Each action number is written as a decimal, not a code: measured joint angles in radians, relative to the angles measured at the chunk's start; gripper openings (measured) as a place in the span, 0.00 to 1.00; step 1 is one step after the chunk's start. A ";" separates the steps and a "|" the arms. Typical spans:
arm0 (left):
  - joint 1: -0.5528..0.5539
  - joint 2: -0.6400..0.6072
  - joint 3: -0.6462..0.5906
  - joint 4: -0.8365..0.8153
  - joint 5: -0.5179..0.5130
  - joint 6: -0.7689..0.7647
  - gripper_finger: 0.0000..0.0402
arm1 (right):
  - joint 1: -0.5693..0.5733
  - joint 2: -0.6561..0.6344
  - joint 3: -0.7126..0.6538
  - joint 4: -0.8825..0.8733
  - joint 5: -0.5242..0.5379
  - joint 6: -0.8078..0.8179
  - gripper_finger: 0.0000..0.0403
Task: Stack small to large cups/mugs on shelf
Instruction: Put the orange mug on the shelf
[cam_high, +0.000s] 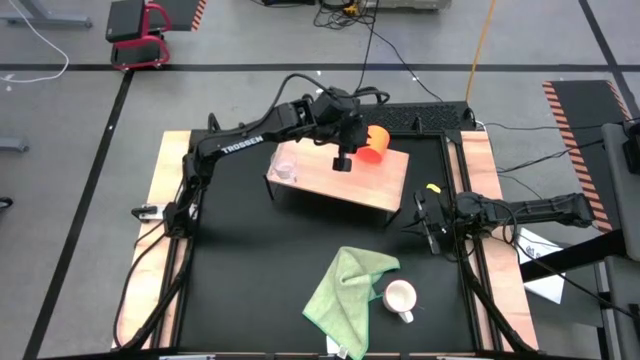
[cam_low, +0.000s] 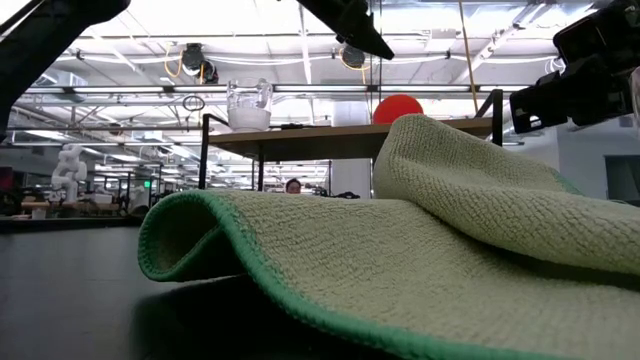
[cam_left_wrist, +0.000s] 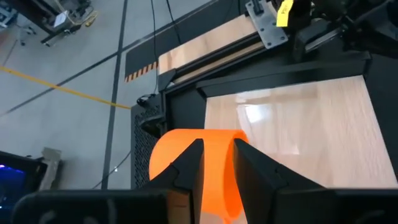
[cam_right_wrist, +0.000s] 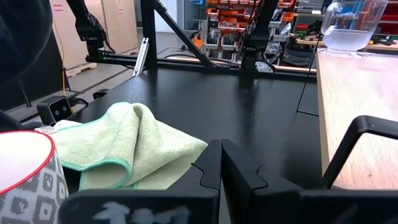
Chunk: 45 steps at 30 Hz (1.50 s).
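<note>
The left tool (cam_left_wrist: 216, 163) is open above the orange mug, which lies on the shelf (cam_high: 385, 183) at the other end from the glass cup (cam_high: 283, 168). The right tool (cam_right_wrist: 221, 163) waits pressed together beside the shelf; the white mug (cam_high: 400, 297) sits on the worktop (cam_high: 250, 260).

Left gripper (cam_left_wrist: 217, 163) reaches far forward, open; right gripper (cam_right_wrist: 221, 163) rests closed.

Overhead, table-level, wrist close-ups — shelf (cam_high: 340, 178) shared.
</note>
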 joint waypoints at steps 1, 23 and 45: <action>-0.003 0.000 0.000 -0.003 0.000 0.002 0.23 | 0.000 0.000 0.000 0.000 0.000 0.000 0.00; -0.018 0.057 -0.008 -0.060 -0.155 0.018 0.73 | 0.000 0.000 0.000 0.006 0.000 0.000 0.00; -0.001 0.087 -0.008 -0.012 -0.206 0.025 0.68 | 0.000 0.007 0.000 0.006 0.000 0.004 0.00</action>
